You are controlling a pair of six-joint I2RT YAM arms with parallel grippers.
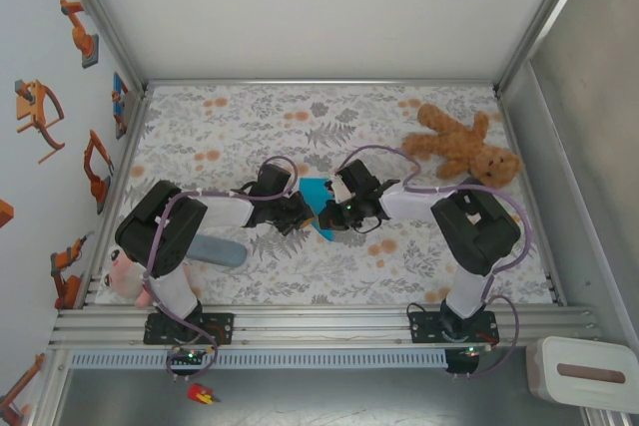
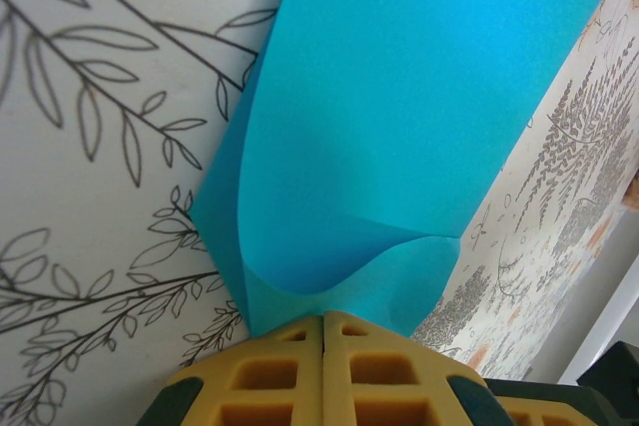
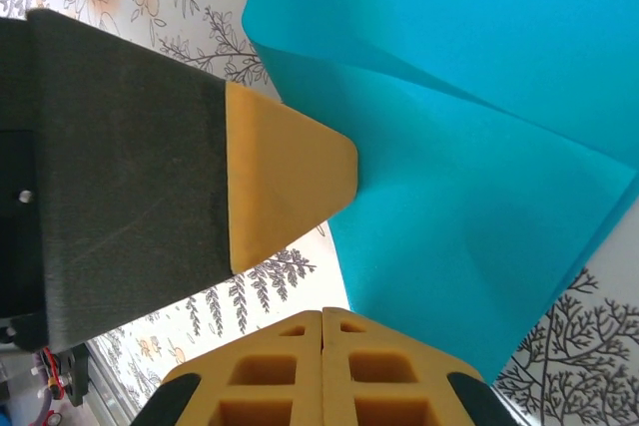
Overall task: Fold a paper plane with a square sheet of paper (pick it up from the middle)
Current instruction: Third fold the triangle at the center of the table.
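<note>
The square sheet of paper (image 1: pixel 317 195) is turquoise-blue and sits mid-table between the two grippers, bent over on itself rather than flat. My left gripper (image 1: pixel 300 214) is shut on it. In the left wrist view the curled sheet (image 2: pixel 399 97) rises straight out of the closed yellow tips (image 2: pixel 323 316). My right gripper (image 1: pixel 331 214) faces it from the other side, jaws pressed together (image 3: pixel 322 313). There the paper (image 3: pixel 479 147) has a crease and its edge meets the right fingertip, with no paper seen in the seam. A left finger (image 3: pixel 285 172) touches the sheet.
A brown teddy bear (image 1: pixel 459 145) lies at the back right. A grey-blue oblong case (image 1: pixel 215 251) rests near the left arm's base, with a pink-and-white soft toy (image 1: pixel 125 276) beside it. Metal frame rails (image 1: pixel 300 318) bound the floral tablecloth.
</note>
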